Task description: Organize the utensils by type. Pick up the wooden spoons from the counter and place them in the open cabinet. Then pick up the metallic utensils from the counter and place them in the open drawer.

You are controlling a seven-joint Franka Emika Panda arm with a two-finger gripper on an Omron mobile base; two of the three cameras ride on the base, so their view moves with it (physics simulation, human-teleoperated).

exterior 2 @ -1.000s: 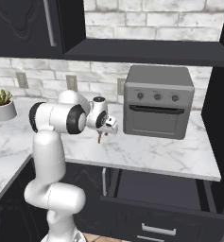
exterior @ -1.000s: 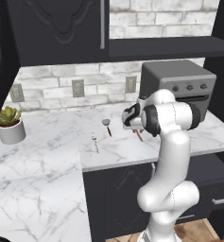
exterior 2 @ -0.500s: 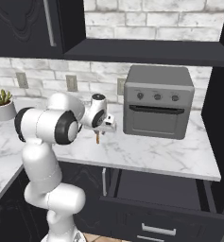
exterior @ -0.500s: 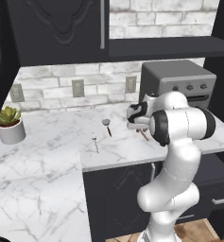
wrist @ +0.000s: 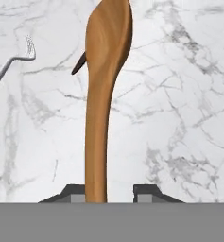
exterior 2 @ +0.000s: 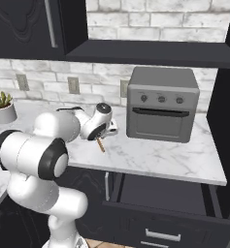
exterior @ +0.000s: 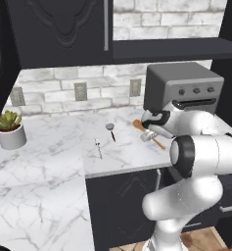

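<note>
My gripper is shut on a wooden spoon and holds it just above the counter, in front of the toaster oven. In the hand view the orange-brown spoon rises from between the fingertips, bowl away from the hand. In the right base view the spoon's handle pokes out below the gripper. The round-headed ladle and the thin silver utensil lie on the marble to the left. The open cabinet is above, and the open drawer is below the counter.
A grey toaster oven stands right behind the gripper. A potted plant sits at the far left of the counter. The cabinet door with its silver bar handle hangs above the utensils. The silver utensil lies left of the spoon.
The arm's elbow has swung toward the cameras. The gripper, still closed on the wooden spoon, has shifted a little to the right before the oven. The ladle and silver utensil have not moved.
</note>
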